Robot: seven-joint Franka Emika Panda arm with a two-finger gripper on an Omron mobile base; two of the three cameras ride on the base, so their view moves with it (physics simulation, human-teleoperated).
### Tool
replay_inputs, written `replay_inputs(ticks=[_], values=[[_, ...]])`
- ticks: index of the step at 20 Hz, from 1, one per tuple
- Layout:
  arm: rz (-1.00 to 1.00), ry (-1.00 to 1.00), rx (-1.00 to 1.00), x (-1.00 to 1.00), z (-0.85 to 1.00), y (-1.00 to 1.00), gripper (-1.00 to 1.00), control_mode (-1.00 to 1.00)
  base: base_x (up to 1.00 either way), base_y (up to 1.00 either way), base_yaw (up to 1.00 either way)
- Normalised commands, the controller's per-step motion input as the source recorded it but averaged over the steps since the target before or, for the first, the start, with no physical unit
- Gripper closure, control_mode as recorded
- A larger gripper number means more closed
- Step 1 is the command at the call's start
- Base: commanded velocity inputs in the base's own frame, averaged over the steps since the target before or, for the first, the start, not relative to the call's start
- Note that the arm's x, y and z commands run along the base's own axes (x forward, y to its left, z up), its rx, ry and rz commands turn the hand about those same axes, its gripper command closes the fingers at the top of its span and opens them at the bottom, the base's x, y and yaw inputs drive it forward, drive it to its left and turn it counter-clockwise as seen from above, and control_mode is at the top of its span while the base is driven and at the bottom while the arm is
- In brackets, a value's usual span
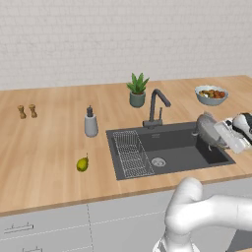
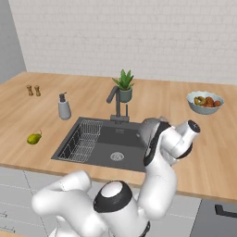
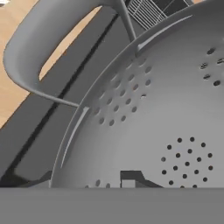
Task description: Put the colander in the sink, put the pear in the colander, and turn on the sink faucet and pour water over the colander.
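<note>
The pincer point(image 1: 220, 134) is clamped on the colander point(image 1: 207, 130), tilted above the sink's point(image 1: 184, 147) right end. The pear point(image 1: 82, 164) (stem up) lies on the worktop point(image 1: 44, 152) left of the sink, well apart

White brick wall point(image 1: 123, 39) runs behind a light wooden counter point(image 1: 44, 147). Below the counter front, pale grey cabinet drawers point(image 1: 44, 226) with slim bar handles point(image 1: 18, 228). A plain grey side wall point(image 2: 9, 41) stands at the counter's left end. Lighting is even and soft.
</note>
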Motion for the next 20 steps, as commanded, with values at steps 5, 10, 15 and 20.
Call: replay_inputs(ticks=[5, 10, 15, 20], values=[[0.3, 0.0, -0.08, 0.36, -0.02, 0.53, 1.0, -1.0, 0.0, 0.0, 0.0], [0.11, -0.01, -0.12, 0.02, -0.15, 0.7, 1.0, -1.0, 0.0, 0.0, 0.0], [0.0, -0.03, -0.15, 0.1, -0.43, 0.48, 1.0, -1.0, 0.0, 0.0, 0.0], [0.0, -0.01, -0.08, 0.25, -0.58, 0.32, 1.0, -1.0, 0.0, 0.0, 0.0]])
